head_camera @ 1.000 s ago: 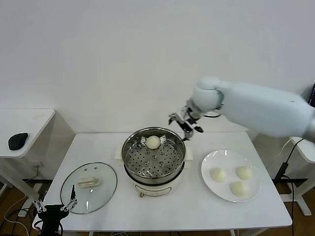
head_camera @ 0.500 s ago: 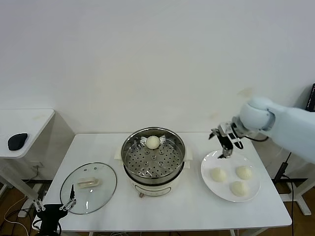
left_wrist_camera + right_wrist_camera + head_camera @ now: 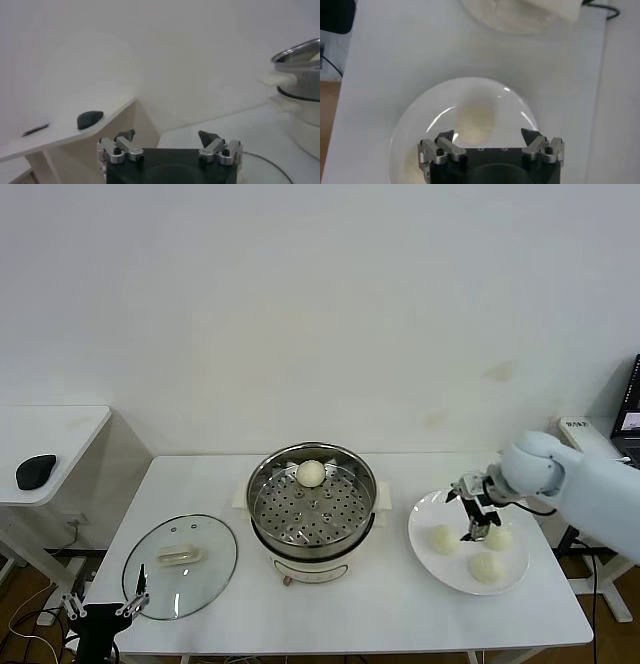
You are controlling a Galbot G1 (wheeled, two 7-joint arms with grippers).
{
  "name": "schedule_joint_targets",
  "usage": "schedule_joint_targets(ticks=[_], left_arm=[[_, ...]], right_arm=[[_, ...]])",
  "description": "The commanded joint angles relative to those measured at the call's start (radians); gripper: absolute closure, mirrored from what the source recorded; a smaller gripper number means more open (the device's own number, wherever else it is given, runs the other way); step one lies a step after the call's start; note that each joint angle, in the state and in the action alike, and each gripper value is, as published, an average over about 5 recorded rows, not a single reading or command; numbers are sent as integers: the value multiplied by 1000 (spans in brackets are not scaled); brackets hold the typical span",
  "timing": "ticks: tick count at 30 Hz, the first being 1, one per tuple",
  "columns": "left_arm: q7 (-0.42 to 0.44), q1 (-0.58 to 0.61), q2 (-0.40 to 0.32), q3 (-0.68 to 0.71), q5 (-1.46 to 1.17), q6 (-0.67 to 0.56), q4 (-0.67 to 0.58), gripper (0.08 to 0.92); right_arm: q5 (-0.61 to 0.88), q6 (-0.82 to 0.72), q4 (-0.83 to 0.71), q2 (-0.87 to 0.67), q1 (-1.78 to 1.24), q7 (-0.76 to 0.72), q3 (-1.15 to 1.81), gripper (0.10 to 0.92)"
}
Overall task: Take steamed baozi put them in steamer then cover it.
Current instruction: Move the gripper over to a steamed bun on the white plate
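Three baozi lay on the white plate (image 3: 430, 554) at the right side of the table (image 3: 400, 614), and one bun (image 3: 311, 473) already sat in the steamer (image 3: 312, 502), at the far side of its perforated floor. On the plate, one bun (image 3: 443, 538) was at the left, one (image 3: 498, 537) at the right and one (image 3: 486, 567) nearer to me. The right gripper (image 3: 476, 514) hung just over the plate, between the two farther buns, its fingers wide apart and holding nothing. In the right wrist view a pale bun (image 3: 476, 117) showed below the open jaws, close to the middle between them.

The left gripper (image 3: 103, 612) waited well above the near left corner of the table, beside the cover (image 3: 181, 565), also with fingers spread and empty. The cover lay flat on the table to the left of the steamer, handle up.

I judged these buns to be light and soft, with smooth skin that may dent or tear under a hard squeeze, and a little slippery because they are round. The best hold seemed to be across the widest part of the bun, one finger on each side, closing gently. The glass cover looked heavier and fragile; its oblong handle (image 3: 181, 556) in the centre seemed the only good place to take it
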Motion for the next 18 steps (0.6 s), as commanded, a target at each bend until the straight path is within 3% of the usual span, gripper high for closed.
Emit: schedule_joint_targets(ticks=[1, 18], left_arm=[[-1, 6, -2, -2, -1, 6, 0, 177], [0, 6, -9, 0, -3, 19, 1, 177]], right_arm=[[-57, -6, -85, 48, -145, 19, 83, 203], [-94, -6, -178, 150, -194, 56, 132, 223]])
